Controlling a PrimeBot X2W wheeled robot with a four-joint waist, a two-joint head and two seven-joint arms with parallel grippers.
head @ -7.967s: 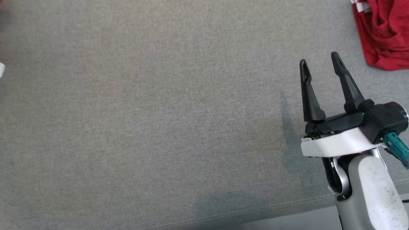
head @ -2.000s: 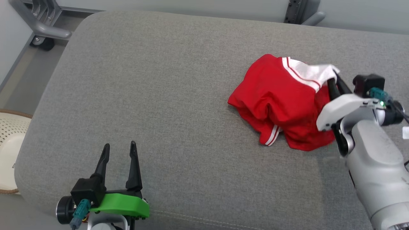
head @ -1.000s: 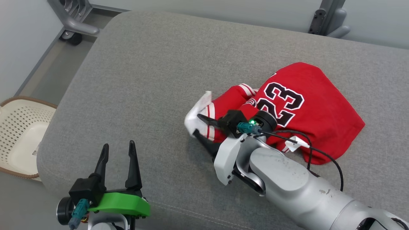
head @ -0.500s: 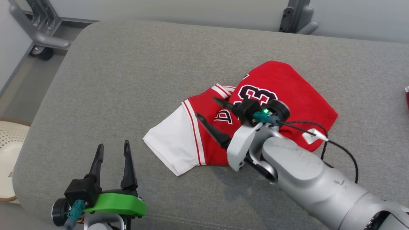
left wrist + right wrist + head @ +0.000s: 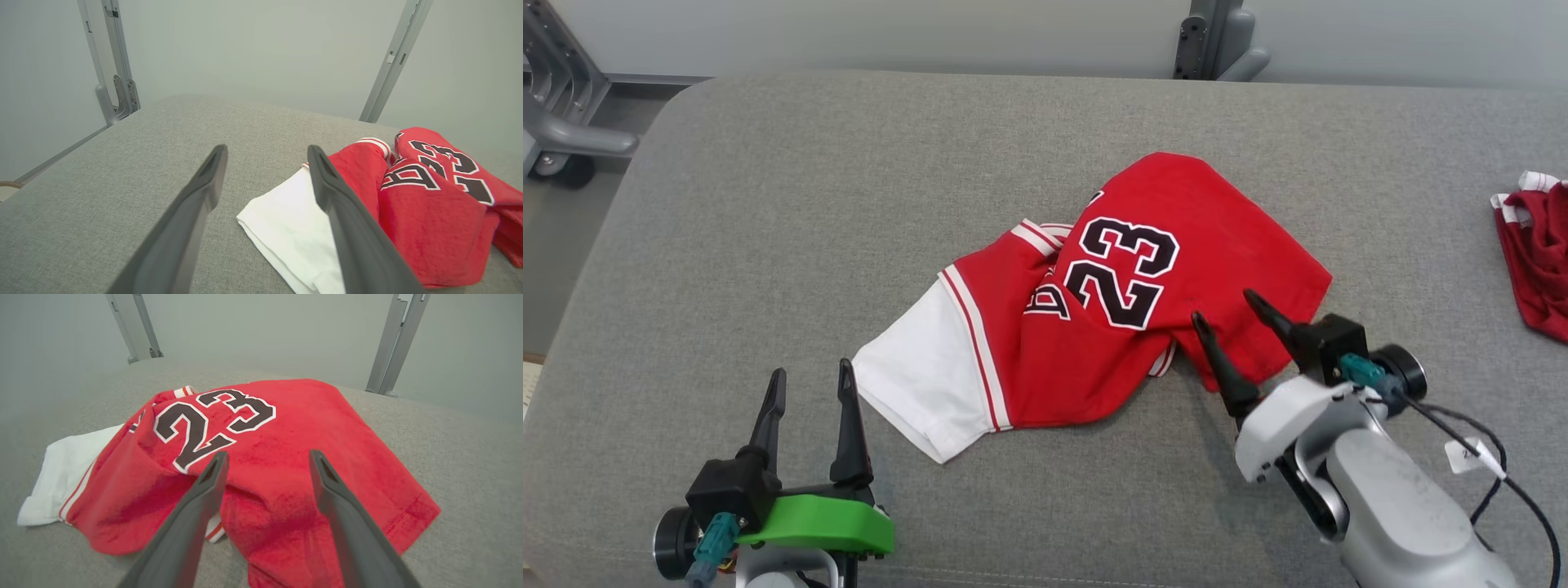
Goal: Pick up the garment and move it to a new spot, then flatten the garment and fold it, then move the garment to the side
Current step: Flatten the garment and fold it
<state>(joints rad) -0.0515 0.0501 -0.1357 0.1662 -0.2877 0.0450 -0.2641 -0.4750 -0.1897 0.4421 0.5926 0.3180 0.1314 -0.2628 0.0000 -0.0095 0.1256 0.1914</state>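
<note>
Right gripper (image 5: 1223,306), lower right of the head view: fingers spread wide, holding nothing, tips over the near right hem of the red shirt (image 5: 1217,237). I can't tell if they touch the cloth. The shirt lies rumpled in the middle of the grey surface (image 5: 809,204), number 23 face up, and its white sleeve (image 5: 915,392) reaches toward the lower left. There sits the left gripper (image 5: 812,369), also open and empty, near that sleeve but clear of it. Over at the right edge, well apart, is another bunched red garment (image 5: 1539,261).
</note>
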